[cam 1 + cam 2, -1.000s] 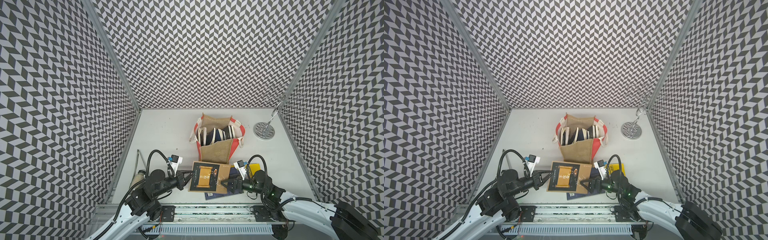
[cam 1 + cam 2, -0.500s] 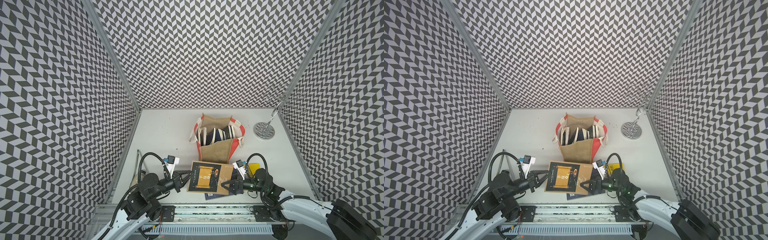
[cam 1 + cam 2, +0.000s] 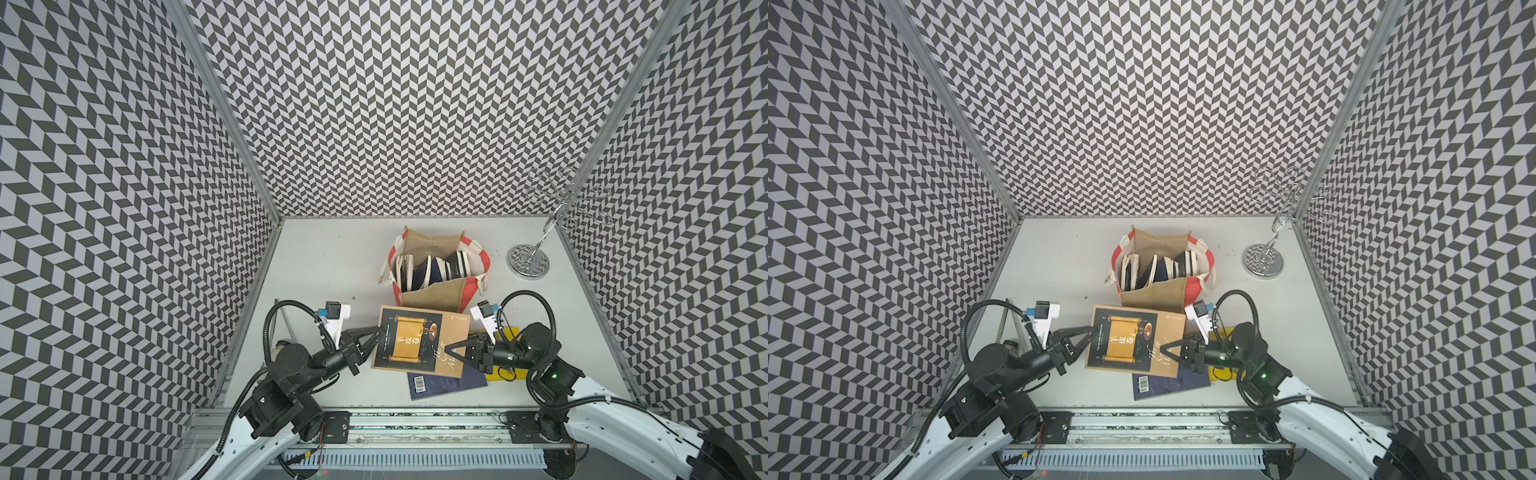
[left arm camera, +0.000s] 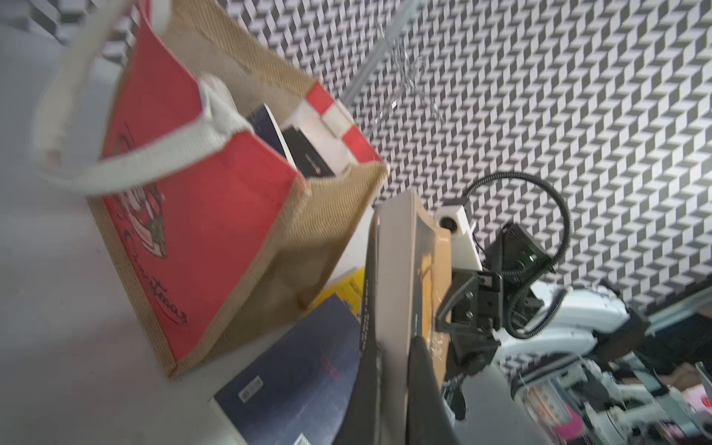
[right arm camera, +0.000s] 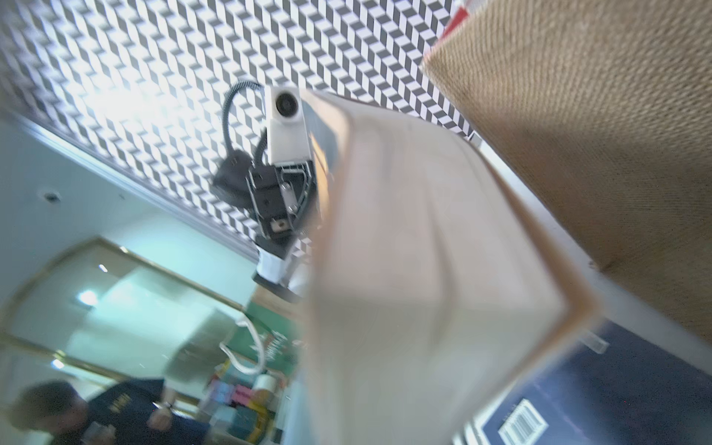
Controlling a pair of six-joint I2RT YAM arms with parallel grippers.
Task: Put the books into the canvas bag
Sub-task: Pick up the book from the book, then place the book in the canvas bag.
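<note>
Chevron-patterned walls box in a pale bench (image 3: 332, 257), with the canvas bag (image 3: 432, 291) standing upright near its middle, mouth open, several books already on edge inside. Just in front of the bag, the brown book (image 3: 419, 343) with a gold scroll on its cover is held off the bench between both arms. The left gripper (image 3: 380, 330) is clamped on the book's left edge; the left wrist view shows its dark fingers (image 4: 371, 346) pinching the page block. The right gripper (image 3: 451, 347) reaches onto the opposite side of the cover, jaws drawn close on that edge as far as a top view shows; the right wrist view is blurred and largely filled by the book's pale page edges.

Beneath lie a navy book (image 3: 446, 384) with a barcode and a yellow book (image 3: 505, 334), mostly hidden under the right arm. The step in hand looks like a two-armed lift of the brown book. Next it likely needs tipping on edge and carrying over the bag's near wall into a gap between the standing books. Both forearms lie low, pointing inward at each other.
</note>
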